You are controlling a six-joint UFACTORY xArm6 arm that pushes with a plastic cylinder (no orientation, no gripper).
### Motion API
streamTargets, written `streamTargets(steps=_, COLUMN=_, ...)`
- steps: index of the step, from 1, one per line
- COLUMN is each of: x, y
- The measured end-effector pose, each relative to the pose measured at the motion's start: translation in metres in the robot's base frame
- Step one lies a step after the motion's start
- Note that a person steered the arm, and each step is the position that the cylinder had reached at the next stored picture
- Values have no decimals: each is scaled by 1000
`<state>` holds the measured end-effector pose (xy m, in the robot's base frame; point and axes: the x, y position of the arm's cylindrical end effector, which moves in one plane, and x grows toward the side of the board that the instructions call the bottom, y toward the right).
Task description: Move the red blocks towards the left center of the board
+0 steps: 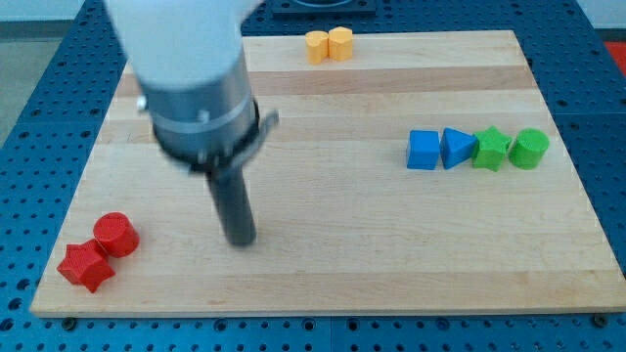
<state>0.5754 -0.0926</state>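
Approach step: my tip (241, 242) is placed right of the red cylinder (116, 235) and red star (84, 266), lower left, apart. Leftward push needed. No hand is fitted; state cannot be told.

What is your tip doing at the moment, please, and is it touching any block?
My tip: no gripper, holding nothing, resting on the board, apart from the red cylinder and red star to the view's left.

The wooden board (323, 274) (pale) carries red (115, 235), yellow (329, 45), blue (424, 151), green blocks (529, 148).

Red blocks (99, 250), pale wooden board (333, 254)
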Motion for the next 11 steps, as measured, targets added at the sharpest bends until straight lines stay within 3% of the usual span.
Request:
streamTargets(steps=1, x=42, y=0)
streamTargets(steps=4, x=43, y=-101)
streamTargets(steps=6, x=43, y=-119)
streamTargets(steps=8, x=42, y=-191)
streamTargets(steps=9, x=36, y=-202)
streamTargets(steps=11, x=13, y=-165)
